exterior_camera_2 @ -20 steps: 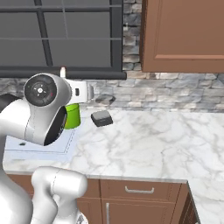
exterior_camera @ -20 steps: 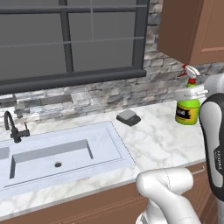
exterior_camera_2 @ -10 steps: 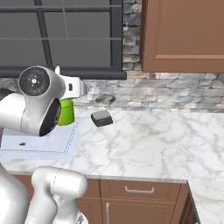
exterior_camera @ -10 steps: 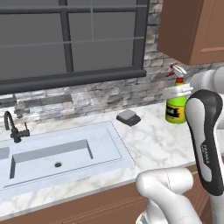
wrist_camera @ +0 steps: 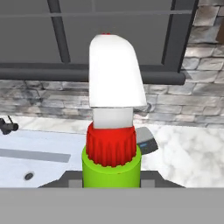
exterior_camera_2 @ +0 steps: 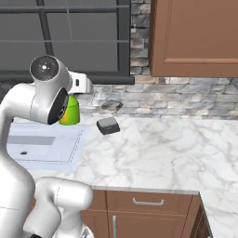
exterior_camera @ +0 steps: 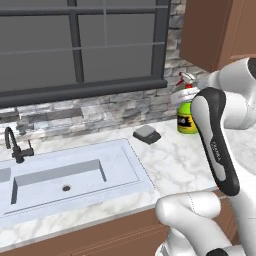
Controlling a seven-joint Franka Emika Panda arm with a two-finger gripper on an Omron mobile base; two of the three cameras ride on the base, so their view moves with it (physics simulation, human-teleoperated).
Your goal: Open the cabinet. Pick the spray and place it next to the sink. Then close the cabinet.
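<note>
Spray carried upright above the counter, right of the sink.

The sink (exterior_camera: 75,172) with its dark faucet (exterior_camera: 15,145) lies at the left; a small grey block (exterior_camera: 147,134) sits on the marble counter (exterior_camera_2: 162,153); the gripper (wrist_camera: 111,183) pinches the green spray (exterior_camera: 187,111), below the cabinet (exterior_camera_2: 195,37).
</note>
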